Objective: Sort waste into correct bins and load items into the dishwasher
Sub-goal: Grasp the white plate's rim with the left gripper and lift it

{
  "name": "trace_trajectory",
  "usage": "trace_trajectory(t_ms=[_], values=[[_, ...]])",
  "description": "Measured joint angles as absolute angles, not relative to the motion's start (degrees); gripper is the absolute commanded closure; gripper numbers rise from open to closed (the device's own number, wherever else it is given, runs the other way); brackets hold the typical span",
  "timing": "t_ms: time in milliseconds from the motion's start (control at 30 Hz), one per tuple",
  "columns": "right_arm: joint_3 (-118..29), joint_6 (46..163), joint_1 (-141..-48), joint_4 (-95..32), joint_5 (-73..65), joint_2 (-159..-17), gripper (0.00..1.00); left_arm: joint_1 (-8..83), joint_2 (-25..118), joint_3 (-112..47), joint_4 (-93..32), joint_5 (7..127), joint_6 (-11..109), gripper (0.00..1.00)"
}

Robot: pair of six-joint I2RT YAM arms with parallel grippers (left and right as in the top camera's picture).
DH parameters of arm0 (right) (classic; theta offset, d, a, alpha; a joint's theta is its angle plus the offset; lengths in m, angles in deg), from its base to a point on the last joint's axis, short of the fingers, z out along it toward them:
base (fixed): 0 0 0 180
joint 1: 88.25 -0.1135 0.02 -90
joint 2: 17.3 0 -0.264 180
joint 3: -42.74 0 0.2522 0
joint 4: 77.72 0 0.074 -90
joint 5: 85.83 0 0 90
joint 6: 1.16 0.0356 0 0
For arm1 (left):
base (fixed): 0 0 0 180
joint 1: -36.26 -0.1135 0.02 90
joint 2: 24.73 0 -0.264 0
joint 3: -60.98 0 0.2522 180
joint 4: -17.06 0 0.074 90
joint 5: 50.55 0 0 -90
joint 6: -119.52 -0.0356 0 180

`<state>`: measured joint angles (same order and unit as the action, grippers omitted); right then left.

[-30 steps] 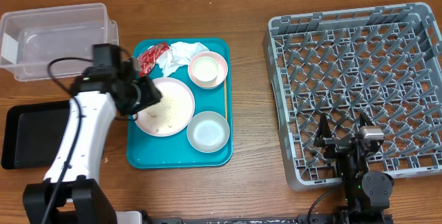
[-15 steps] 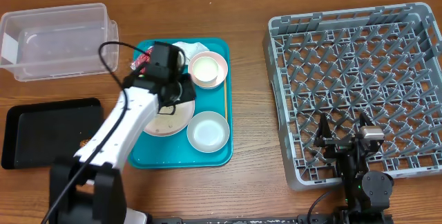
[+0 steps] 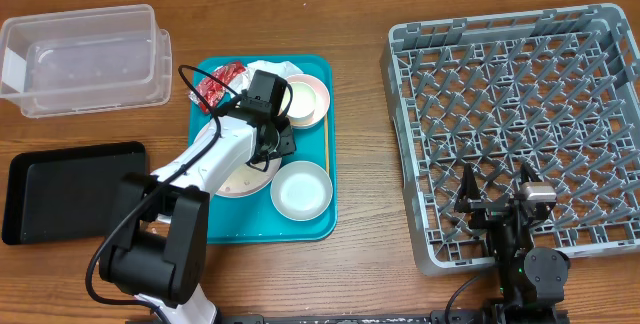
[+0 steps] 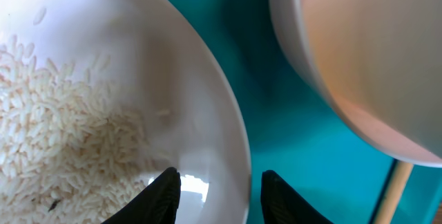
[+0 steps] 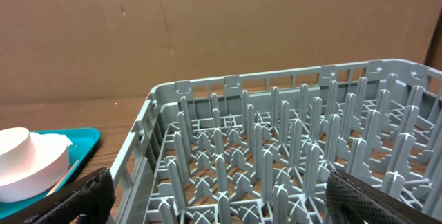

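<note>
On the teal tray, the pale pink plate [image 3: 240, 169] carries white rice crumbs [image 4: 55, 134]. My left gripper [image 3: 278, 142] is open at the plate's right edge. In the left wrist view, the left gripper [image 4: 221, 196] straddles the plate's rim [image 4: 238, 162], one finger over the plate and one over the tray, with a gap on each side. The pink bowl [image 3: 300, 100] is just behind, and the light grey bowl [image 3: 300, 190] in front. The napkin [image 3: 270, 72] and red wrapper [image 3: 215, 86] lie at the tray's back. The wooden stick [image 3: 326, 154] lies along the tray's right side. My right gripper [image 3: 497, 202] is wide open over the dish rack [image 3: 520, 54], holding nothing.
A clear tub [image 3: 85, 59] stands at the back left, with a black tray [image 3: 70, 189] in front of it. The teal tray [image 3: 255, 226] holds the dishes. The rack's upright pegs [image 5: 276, 148] fill the right wrist view.
My left arm has swung right, from the plate's left edge across to its right edge near the pink bowl. Its jaws have narrowed a little. The right arm has not moved.
</note>
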<state>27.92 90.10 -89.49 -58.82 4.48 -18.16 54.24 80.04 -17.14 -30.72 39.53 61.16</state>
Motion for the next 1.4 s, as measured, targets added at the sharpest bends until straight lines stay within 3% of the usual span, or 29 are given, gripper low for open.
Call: trace_trajectory(t_ms=[267, 367, 567, 667, 767, 1200, 1400], values=[[27.92, 90.12, -89.49, -58.82, 4.48, -18.16, 0.00, 54.24, 80.20, -17.14, -30.92, 38.92, 62.84, 0.66], [27.92, 90.12, -89.49, -58.82, 4.51, -18.16, 0.00, 54.24, 80.20, -17.14, -30.94, 38.94, 63.47, 0.72], [27.92, 90.10, -89.47, -58.79, 4.51, -18.16, 0.00, 54.24, 80.20, -17.14, -32.05, 38.81, 63.93, 0.74], [27.92, 90.10, -89.49, -58.82, 4.48, -18.16, 0.00, 54.24, 80.20, -17.10, -32.25, 38.85, 64.02, 0.80], [27.92, 90.10, -89.49, -58.77, 4.48, -18.16, 0.00, 54.30, 80.20, -17.10, -32.23, 39.31, 64.26, 0.93], [27.92, 90.12, -89.49, -58.82, 4.48, -18.16, 0.00, 54.28, 80.20, -17.41, -32.80, 39.16, 63.95, 0.96], [27.92, 90.14, -89.49, -58.79, 4.48, -18.16, 0.00, 54.30, 80.20, -21.19, -41.37, 37.52, 63.93, 0.96]])
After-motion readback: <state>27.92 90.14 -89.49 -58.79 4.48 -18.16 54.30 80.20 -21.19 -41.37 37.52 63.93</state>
